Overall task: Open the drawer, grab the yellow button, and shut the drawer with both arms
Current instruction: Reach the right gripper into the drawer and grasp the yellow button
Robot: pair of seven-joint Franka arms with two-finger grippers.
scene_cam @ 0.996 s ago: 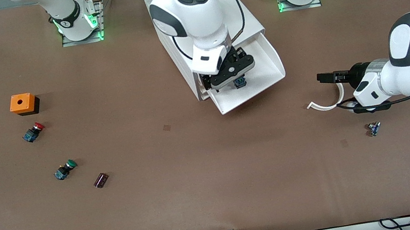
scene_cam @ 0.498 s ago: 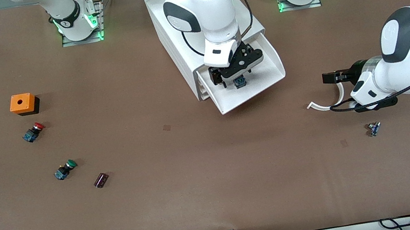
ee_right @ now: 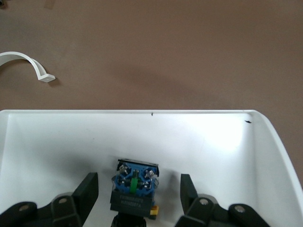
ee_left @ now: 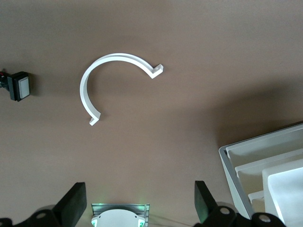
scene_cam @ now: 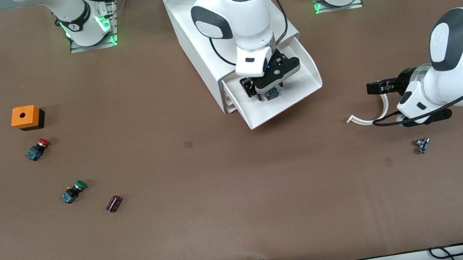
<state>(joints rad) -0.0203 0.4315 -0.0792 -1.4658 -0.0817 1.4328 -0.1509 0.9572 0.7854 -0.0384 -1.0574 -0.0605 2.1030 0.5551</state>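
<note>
The top drawer (scene_cam: 300, 89) of the white cabinet (scene_cam: 196, 36) is pulled out. The button (scene_cam: 272, 93) lies in the drawer, blue base showing (ee_right: 135, 187), with a yellow bit beside its black body. My right gripper (scene_cam: 266, 90) is down in the drawer, open, one finger on each side of the button (ee_right: 138, 189) with a gap on both sides. My left gripper (scene_cam: 372, 88) hangs open and empty (ee_left: 139, 194) over the table, toward the left arm's end, beside a white curved piece (scene_cam: 370, 117).
The curved piece (ee_left: 116, 75) and a small blue-black part (scene_cam: 422, 145) lie near the left arm. Toward the right arm's end lie an orange box (scene_cam: 25, 117), a red-capped button (scene_cam: 38, 149), a green-capped button (scene_cam: 73, 191) and a small dark piece (scene_cam: 114, 203).
My right gripper has come down into the drawer onto the button, and its fingers have narrowed around it. The left arm has drawn back slightly toward its own end.
</note>
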